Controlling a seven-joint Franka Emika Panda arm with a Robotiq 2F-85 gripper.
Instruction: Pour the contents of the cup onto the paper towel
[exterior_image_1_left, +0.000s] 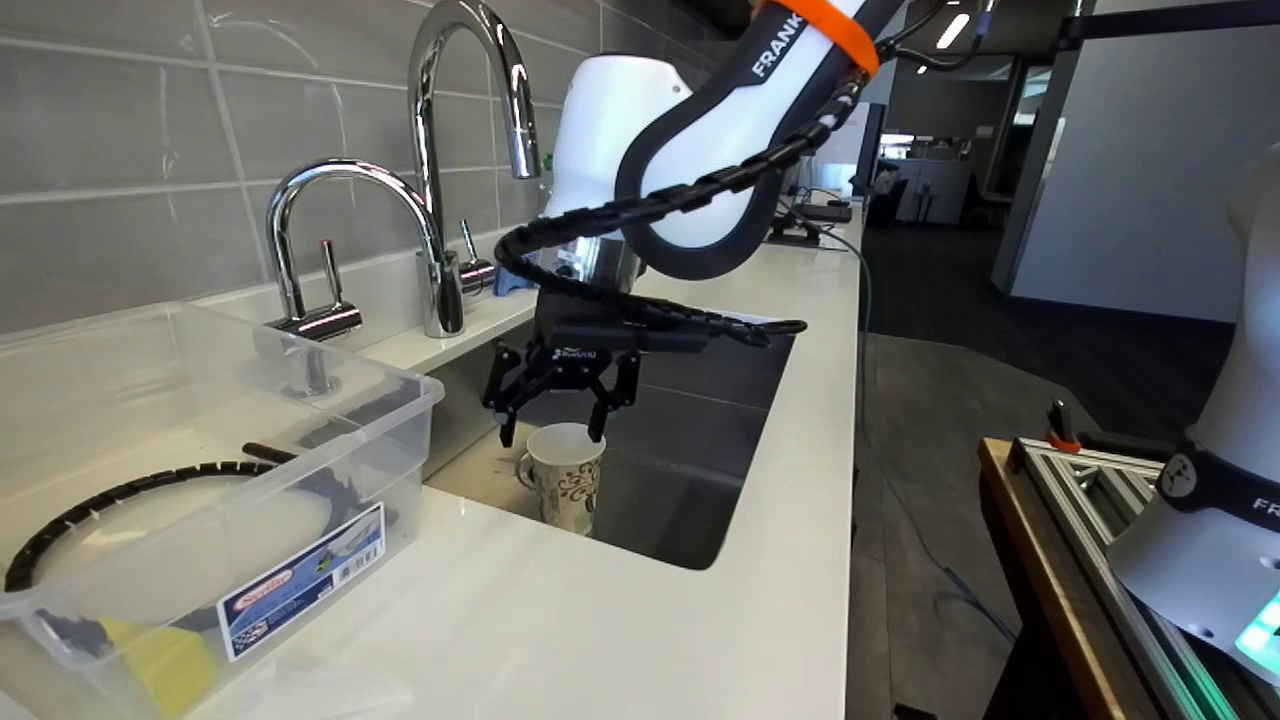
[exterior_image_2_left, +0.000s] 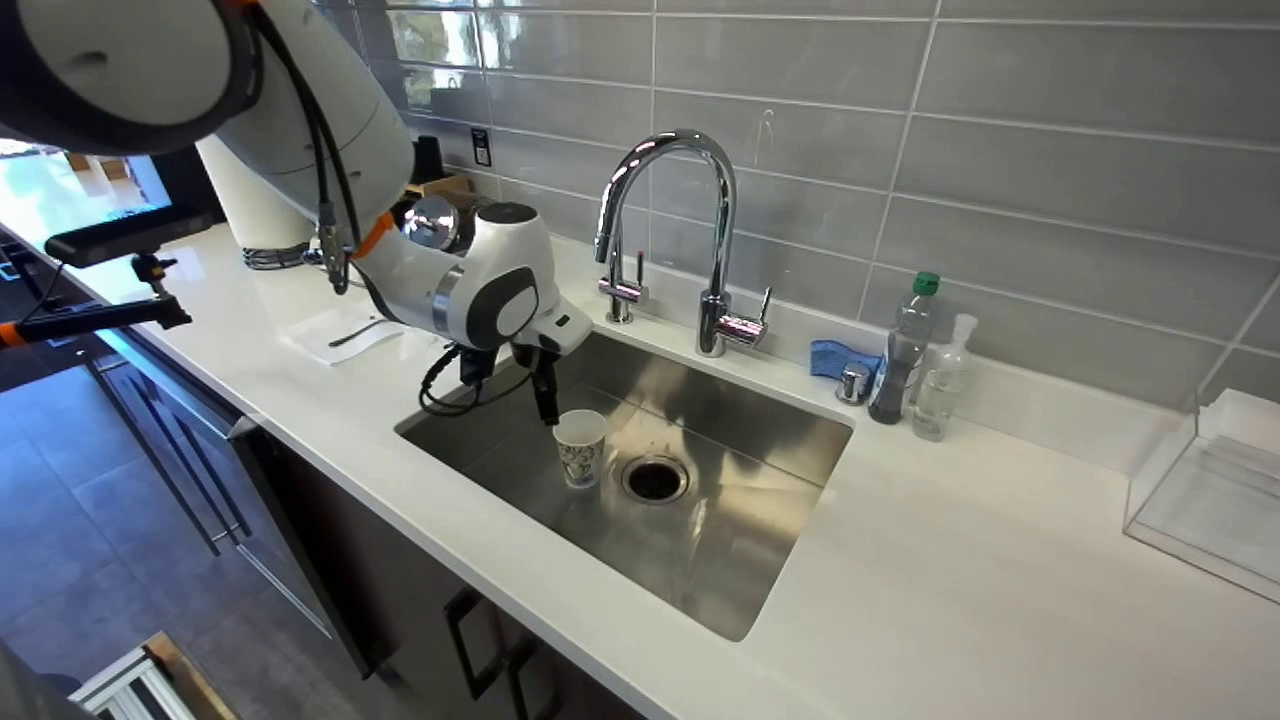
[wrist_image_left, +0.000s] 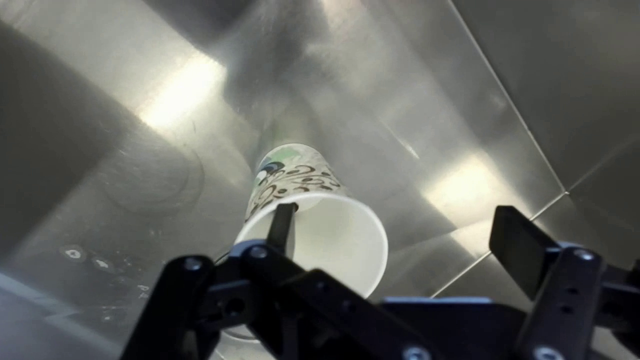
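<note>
The cup (exterior_image_1_left: 563, 490) stands upright in the metal sink, a pale tapered cup with dark scroll print. It also shows in an exterior view (exterior_image_2_left: 580, 455) and in the wrist view (wrist_image_left: 300, 182), where its white inside is seen; I cannot make out contents. My gripper (exterior_image_1_left: 552, 432) is open just above the cup's rim. In the wrist view the gripper's (wrist_image_left: 395, 225) one fingertip overlaps the cup's mouth; the other is off to the right. A flat white sheet (exterior_image_2_left: 365, 347), perhaps the paper towel, lies on the counter under a dark utensil.
The sink (exterior_image_2_left: 700, 560) has a drain (exterior_image_2_left: 655, 480) beside the cup and steep walls. A tall faucet (exterior_image_2_left: 718, 190) and a smaller one (exterior_image_1_left: 290, 240) rise behind. Bottles (exterior_image_2_left: 905, 350) and a blue sponge (exterior_image_2_left: 840, 360) stand there. A transparent bin (exterior_image_1_left: 400, 450) stands by the sink.
</note>
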